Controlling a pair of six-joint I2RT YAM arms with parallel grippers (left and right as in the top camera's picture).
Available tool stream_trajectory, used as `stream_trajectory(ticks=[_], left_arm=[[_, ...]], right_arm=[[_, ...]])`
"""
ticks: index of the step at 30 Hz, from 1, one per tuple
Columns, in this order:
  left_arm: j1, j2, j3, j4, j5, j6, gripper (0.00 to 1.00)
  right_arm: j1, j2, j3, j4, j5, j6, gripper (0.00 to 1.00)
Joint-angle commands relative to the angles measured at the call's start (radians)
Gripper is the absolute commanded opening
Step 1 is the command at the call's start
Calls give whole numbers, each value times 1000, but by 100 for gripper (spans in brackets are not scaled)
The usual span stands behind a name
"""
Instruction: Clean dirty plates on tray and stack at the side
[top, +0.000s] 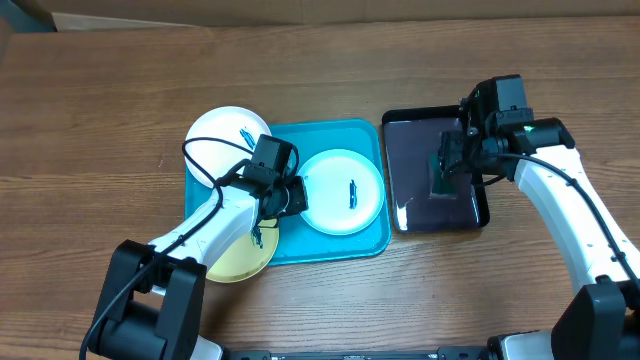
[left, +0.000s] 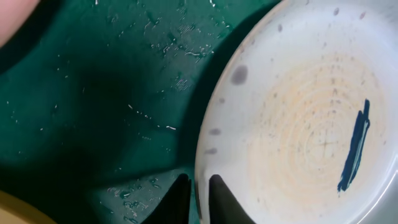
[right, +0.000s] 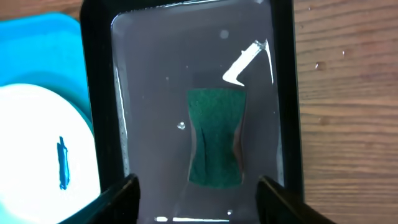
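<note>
Overhead: fixed high, looks straight down on brown wooden worktop (top: 320, 70), far, whole scene in frame. Left wrist: very near, looks down on pale round plastic plate with blue smear (left: 311, 124) and flat teal plastic tray (left: 93, 93). Right wrist: farther, above black rectangular tray (right: 283, 124). Same plate shows in all three.

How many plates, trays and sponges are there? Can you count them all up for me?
Plates: 3 (white plate, mint-green plate, yellow plate)
Trays: 2 (teal tray, black tray)
Sponges: 1 (green sponge)
Total: 6
</note>
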Motion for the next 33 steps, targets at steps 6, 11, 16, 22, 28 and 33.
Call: stream_trajectory(ticks=[6,11,16,22,28,33], left_arm=[[-6,40,-3,14,-11,-29,4],[-6,40,-3,15,-11,-29,11],[-6,40,-3,15,-11,-28,12],[-6,40,-3,16,-11,-28,15],[-6,40,-3,16,-11,-28,15],[-6,40,-3,18,-11,-28,15]], right_arm=[[26,-1,-14,-1,44,-4,62],[61,-1,-54,27,124,-3,64],[71,-1,-105,63,126,3,61],[71,0,-213,171,129,3,61],[71,1,-346,323,120,3,63],[71,2,-397,399,103,4,62]])
